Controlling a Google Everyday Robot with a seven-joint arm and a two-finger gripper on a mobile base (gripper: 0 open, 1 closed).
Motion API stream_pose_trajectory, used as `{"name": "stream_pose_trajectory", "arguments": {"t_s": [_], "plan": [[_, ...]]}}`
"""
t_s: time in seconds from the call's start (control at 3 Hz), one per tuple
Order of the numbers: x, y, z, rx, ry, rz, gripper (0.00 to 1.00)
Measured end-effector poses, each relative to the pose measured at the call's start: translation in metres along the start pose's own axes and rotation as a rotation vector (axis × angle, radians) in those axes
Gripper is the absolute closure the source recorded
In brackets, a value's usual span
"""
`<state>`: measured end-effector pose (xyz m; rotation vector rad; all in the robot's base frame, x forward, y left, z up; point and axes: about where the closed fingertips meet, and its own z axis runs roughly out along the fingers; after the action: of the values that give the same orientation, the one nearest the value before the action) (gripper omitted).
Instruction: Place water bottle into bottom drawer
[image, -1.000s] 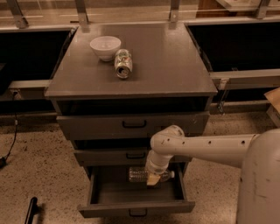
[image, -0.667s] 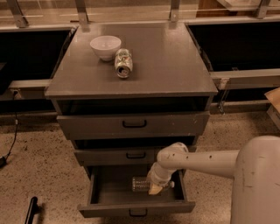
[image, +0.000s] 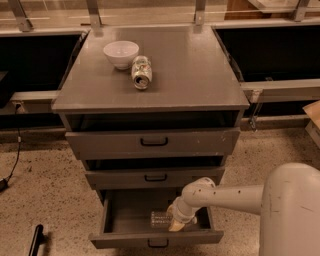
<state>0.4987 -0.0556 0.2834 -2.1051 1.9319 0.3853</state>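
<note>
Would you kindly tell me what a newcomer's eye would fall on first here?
First comes the white arm extending down into the open bottom drawer, with its gripper low inside at the right end of the water bottle lying there. Next, at the back left of the cabinet top, sits a white bowl, with a soda can on its side just right of it.

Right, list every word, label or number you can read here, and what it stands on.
The soda can on the cabinet top: print too blurred to read.
The water bottle in the bottom drawer, by the gripper: label unreadable.
Nothing else carries text.
</note>
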Motion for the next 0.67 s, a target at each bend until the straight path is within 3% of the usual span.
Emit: {"name": "stream_pose_trajectory", "arguments": {"t_s": [0.33,0.67], "plan": [[0.008,-0.008,0.014,-0.004,-0.032,0.041,1.0],[0.02,-0.027,0.038,0.062,-0.136,0.095,1.0]]}}
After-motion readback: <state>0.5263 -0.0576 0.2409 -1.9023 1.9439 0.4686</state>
